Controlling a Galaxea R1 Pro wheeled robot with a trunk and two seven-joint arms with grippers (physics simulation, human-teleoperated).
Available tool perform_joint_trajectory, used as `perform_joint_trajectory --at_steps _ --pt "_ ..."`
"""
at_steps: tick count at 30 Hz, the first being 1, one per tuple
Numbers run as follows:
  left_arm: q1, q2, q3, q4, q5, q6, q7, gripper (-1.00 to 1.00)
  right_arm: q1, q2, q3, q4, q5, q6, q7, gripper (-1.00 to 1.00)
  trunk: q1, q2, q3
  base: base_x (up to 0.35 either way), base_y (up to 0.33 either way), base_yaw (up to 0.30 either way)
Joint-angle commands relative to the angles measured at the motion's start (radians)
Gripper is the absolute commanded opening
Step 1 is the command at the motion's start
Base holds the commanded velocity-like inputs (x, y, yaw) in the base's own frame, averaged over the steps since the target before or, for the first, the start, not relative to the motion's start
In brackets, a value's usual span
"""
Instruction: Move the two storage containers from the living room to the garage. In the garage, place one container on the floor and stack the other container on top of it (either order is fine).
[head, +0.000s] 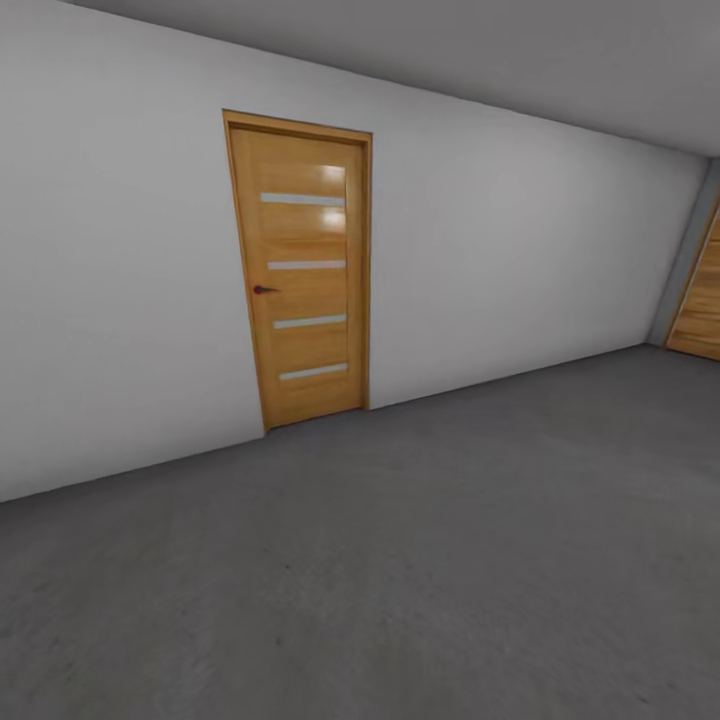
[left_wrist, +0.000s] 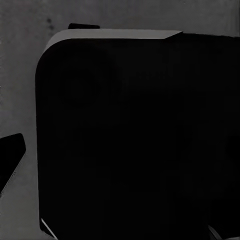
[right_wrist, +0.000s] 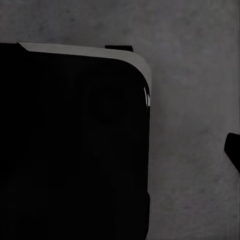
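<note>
I am in the garage, facing a plain pale grey wall (head: 110, 300) over the dull grey concrete floor (head: 450, 560). The two storage containers and the living room are out of view. Both wrist views look down past my dark rounded base (left_wrist: 135, 140) (right_wrist: 70, 145) onto the concrete. One dark fingertip (left_wrist: 11, 152) of the left gripper pokes in at the picture's edge, and one dark fingertip (right_wrist: 233, 150) of the right gripper does the same. Nothing shows between the fingers, and their spread cannot be judged.
A closed wooden door (head: 305, 270) with several frosted slits and a dark handle is set in the wall ahead. Part of a second wooden door (head: 700, 300) shows at the far right corner. Open concrete stretches from the wall toward me.
</note>
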Motion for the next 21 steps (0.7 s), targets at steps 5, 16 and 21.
perform_joint_trajectory --at_steps 5,16,21 --pt "0.0 -0.001 0.001 0.0 0.006 -0.002 0.0 1.0 0.0 -0.006 0.001 0.001 -0.001 -0.005 0.0 1.0 0.001 0.0 -0.001 0.319 0.0 0.0" --pt "0.0 0.001 0.002 0.0 0.007 -0.002 0.0 1.0 0.0 -0.011 0.0 0.001 0.003 -0.005 0.0 1.0 0.001 0.0 -0.001 0.32 0.0 0.0" --pt "0.0 0.0 0.002 0.0 0.007 -0.002 0.0 1.0 0.0 -0.011 0.001 0.002 0.007 -0.005 0.0 1.0 0.001 0.0 -0.001 0.32 0.0 0.0"
